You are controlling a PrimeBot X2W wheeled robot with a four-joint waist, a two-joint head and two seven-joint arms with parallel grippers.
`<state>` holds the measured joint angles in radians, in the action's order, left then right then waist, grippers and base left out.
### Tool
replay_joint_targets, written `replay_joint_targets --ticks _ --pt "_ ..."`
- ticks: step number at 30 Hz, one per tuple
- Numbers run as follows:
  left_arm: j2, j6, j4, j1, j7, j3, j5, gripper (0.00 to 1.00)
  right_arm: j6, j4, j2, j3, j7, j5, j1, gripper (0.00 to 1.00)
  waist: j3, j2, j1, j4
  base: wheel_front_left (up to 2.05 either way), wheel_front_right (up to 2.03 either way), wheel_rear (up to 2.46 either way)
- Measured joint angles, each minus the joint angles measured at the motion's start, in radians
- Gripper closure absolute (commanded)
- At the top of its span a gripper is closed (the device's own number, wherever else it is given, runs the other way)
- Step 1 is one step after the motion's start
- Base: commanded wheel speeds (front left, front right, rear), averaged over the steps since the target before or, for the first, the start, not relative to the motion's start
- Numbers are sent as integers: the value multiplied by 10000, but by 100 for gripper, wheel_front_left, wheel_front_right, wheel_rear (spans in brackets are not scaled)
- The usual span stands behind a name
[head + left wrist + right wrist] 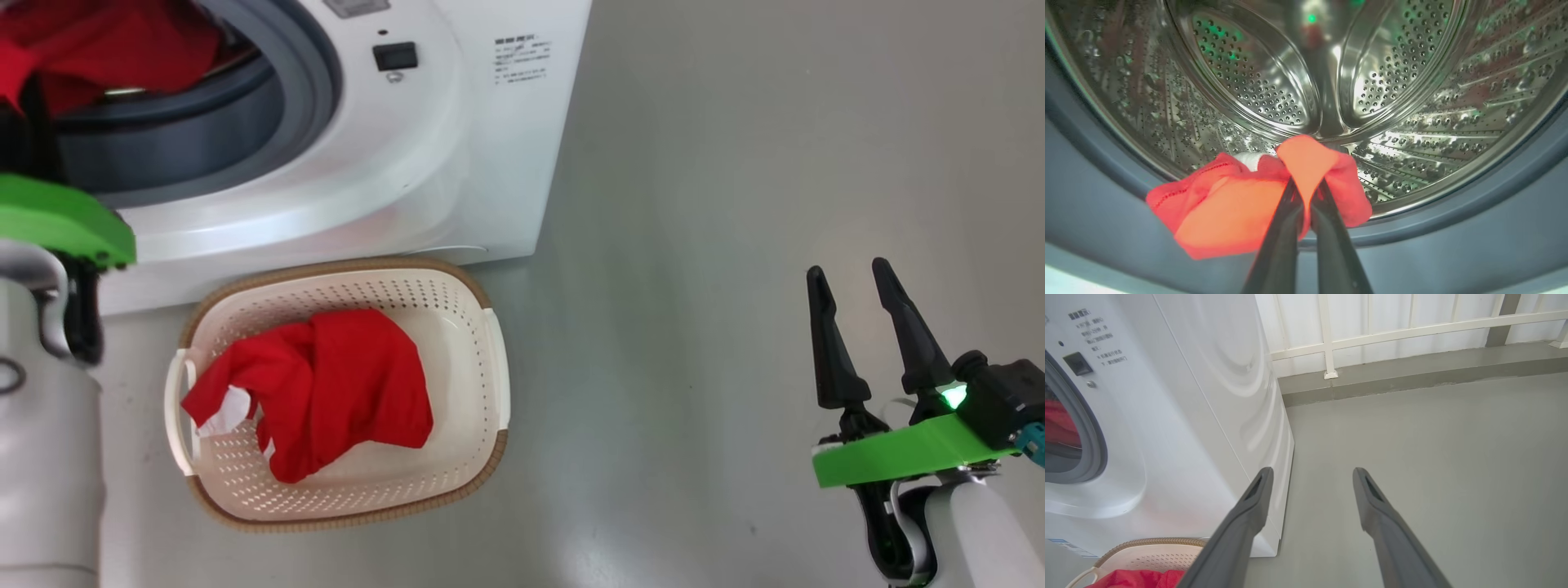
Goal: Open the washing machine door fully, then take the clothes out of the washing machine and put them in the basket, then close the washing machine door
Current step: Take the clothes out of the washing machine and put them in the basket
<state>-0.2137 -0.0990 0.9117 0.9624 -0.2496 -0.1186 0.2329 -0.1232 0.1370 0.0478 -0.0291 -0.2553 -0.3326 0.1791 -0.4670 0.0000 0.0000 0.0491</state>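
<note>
White washing machine (498, 163) with small black print, grey rubber ring (314, 73), shiny steel drum (1249, 81) dotted with holes. At the washing machine's mouth, bright red cloth (1229, 212) with a white patch. In front of the washing machine, cream perforated basket (457, 327) with brown woven rim, red-and-white garment (343, 384) inside.

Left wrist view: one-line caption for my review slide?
Left pincer shut on a red garment at the drum mouth, over the grey seal.

Printed labels (522, 59) on the washing machine (457, 163) front are illegible.
</note>
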Motion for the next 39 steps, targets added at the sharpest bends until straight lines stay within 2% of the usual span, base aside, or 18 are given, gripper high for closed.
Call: replay_joint_targets --ticks 13,20,29,39 --pt "1197 -249 -3335 -2340 -2 -1607 424 100 0 69 -2 -196 0 0 -361 0 511 0 0 -229 0 0 0" --pt "1467 -251 -5156 -3679 -2 -1346 1047 100 0 86 -2 -151 0 0 -388 0 645 0 0 -211 0 0 0" --pt "1638 -251 -7185 -5120 -4 -1218 1306 100 0 125 -4 -161 0 4 -568 0 876 0 0 -209 0 0 0" --pt "1747 -253 -9056 -5706 -77 -1335 1346 100 0 119 -4 -180 0 17 -569 0 977 0 0 -246 0 0 0"
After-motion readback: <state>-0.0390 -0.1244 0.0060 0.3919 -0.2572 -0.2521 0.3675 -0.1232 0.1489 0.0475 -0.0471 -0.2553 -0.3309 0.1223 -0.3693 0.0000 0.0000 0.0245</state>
